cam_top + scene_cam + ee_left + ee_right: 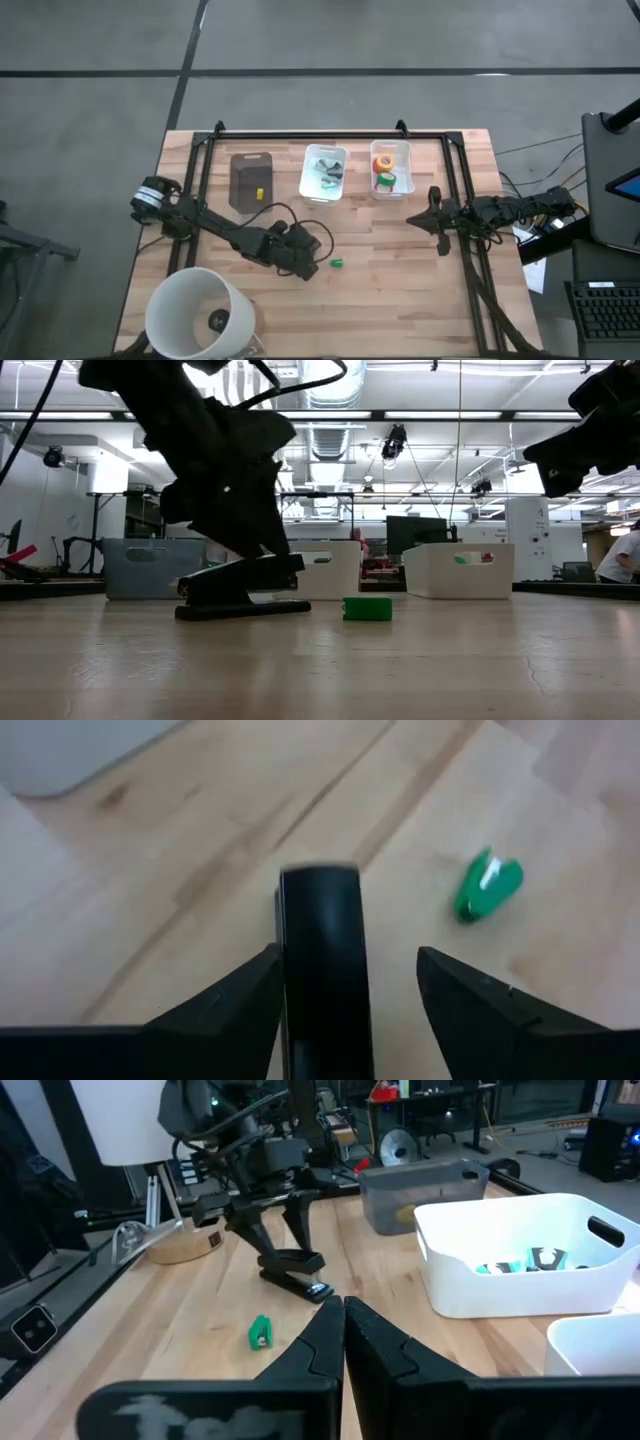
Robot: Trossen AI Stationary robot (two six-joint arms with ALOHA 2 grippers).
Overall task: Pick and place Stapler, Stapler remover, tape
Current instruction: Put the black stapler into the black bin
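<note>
The black stapler (pixel 240 588) lies flat on the wooden table, seen end-on in the left wrist view as a dark bar (pixel 320 980). My left gripper (pixel 300 262) is open and comes down over it, one finger (pixel 240 1005) close beside the bar and the other (pixel 475 1005) well apart from it. A small green piece (pixel 336 263) lies on the table just right of the stapler. Red, orange-yellow and green tape rolls (pixel 384 168) sit in the right white bin. My right gripper (pixel 343 1308) is shut and hovers near the table's right side. My left gripper straddles the stapler from above, with its fingers lying along the stapler's long sides. One finger (pixel 262 975) stands right against the stapler's side (pixel 290 975); I cannot tell whether it touches. The stapler rests flat on the table.
Three bins stand in a row at the table's far side: a grey one (pixel 250 182), a middle white one (pixel 323 172) holding small teal and black items, and the right white bin (pixel 398 152). A large white cylinder (pixel 195 310) stands at the near left corner.
</note>
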